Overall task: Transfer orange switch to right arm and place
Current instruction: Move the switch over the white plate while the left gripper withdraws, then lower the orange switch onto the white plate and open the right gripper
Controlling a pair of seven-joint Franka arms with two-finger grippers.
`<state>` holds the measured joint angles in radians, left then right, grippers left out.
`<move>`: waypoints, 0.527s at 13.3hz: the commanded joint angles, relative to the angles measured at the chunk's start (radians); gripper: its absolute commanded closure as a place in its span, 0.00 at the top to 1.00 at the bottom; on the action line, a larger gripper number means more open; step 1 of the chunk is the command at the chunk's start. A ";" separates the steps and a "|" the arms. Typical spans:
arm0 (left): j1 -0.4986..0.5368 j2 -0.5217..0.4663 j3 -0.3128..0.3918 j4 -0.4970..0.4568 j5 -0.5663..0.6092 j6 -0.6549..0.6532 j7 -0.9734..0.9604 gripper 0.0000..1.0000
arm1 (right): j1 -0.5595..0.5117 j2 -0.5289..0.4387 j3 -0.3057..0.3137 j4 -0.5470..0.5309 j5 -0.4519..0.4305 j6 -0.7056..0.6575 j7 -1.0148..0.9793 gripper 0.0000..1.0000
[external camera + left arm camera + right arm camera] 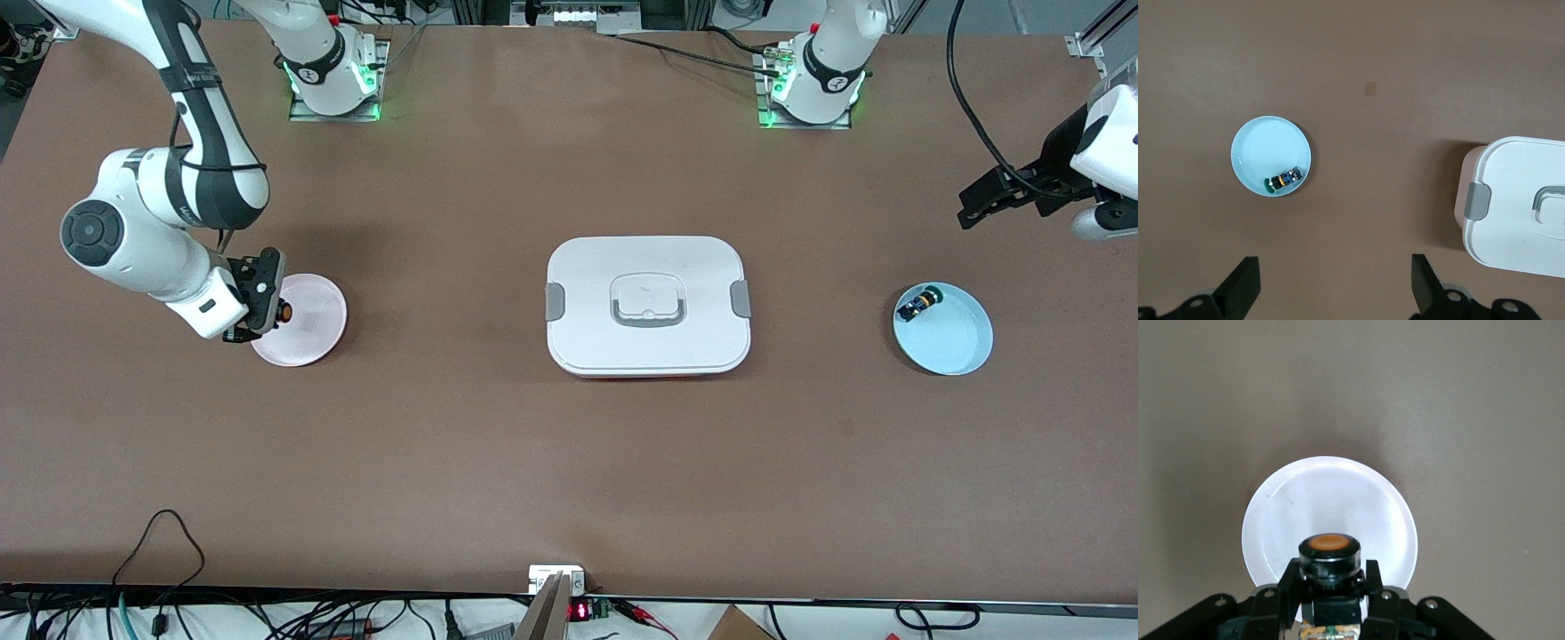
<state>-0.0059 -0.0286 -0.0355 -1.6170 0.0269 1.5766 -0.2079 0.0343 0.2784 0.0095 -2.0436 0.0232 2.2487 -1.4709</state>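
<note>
The orange switch (284, 311) (1329, 550), black-bodied with a round orange cap, is clamped between the jaws of my right gripper (271, 309) (1331, 577). That gripper is shut on the switch's body and holds it low over the rim of a pale pink plate (311, 333) (1338, 500) at the right arm's end of the table. My left gripper (973, 209) (1335, 267) hangs open and empty, high over the left arm's end of the table, with bare table between its fingers (1245, 283).
A light blue plate (956, 342) (1265, 150) holds a blue-black switch with a green cap (917, 305) (1283, 180). A white lidded box with grey latches (647, 307) (1518, 200) sits mid-table. Cables run along the table's near edge.
</note>
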 commanded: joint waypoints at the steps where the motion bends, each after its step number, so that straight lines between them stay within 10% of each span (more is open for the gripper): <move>1: -0.002 -0.011 0.009 0.003 0.010 0.008 0.031 1.00 | -0.013 0.016 0.007 -0.026 -0.012 0.054 -0.032 0.25; 7: 0.001 -0.007 0.032 -0.001 -0.038 0.062 0.035 1.00 | -0.019 0.036 0.007 -0.138 -0.012 0.209 -0.035 0.25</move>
<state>-0.0054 -0.0300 -0.0129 -1.6144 0.0165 1.6278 -0.2004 0.0297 0.3214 0.0095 -2.1406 0.0230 2.4077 -1.4883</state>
